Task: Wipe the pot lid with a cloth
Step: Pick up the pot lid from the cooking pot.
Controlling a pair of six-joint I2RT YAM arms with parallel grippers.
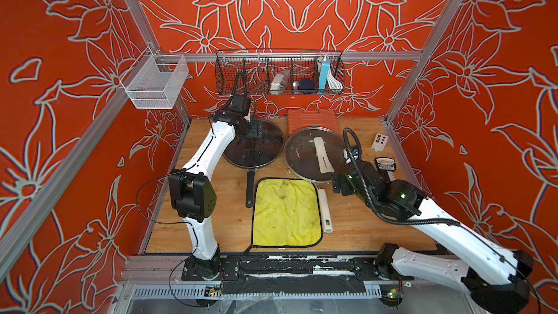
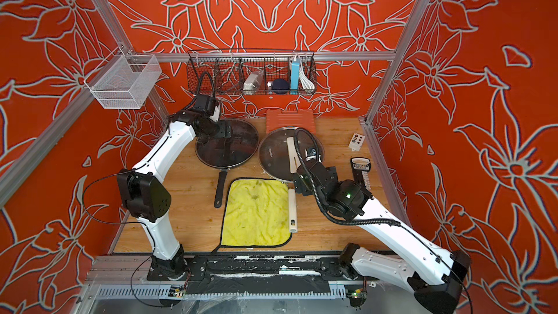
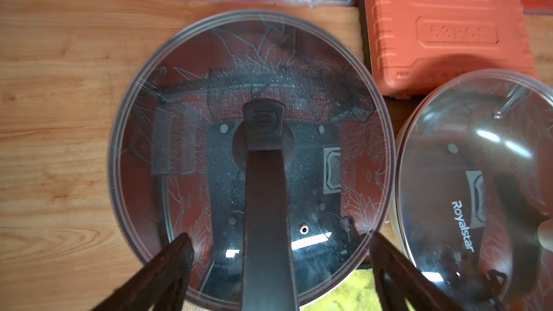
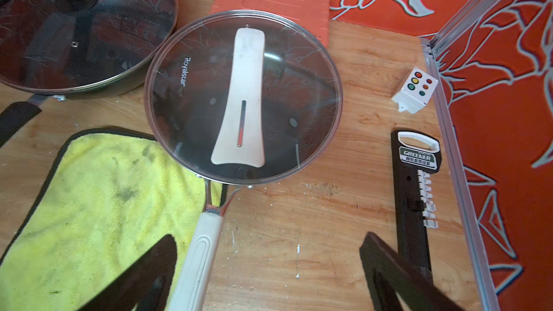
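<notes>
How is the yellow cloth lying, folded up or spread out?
Spread out. The cloth lies flat on the table as one open square, with its dark trim showing along its edges.

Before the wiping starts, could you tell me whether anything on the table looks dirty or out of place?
The cloth carries dark smudges near its middle, and the white-handled pan overlaps one corner of it, so it does not lie free.

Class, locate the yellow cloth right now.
In both top views the cloth lies flat at the front centre of the table, between the black pan handle and the white pan handle.
</notes>
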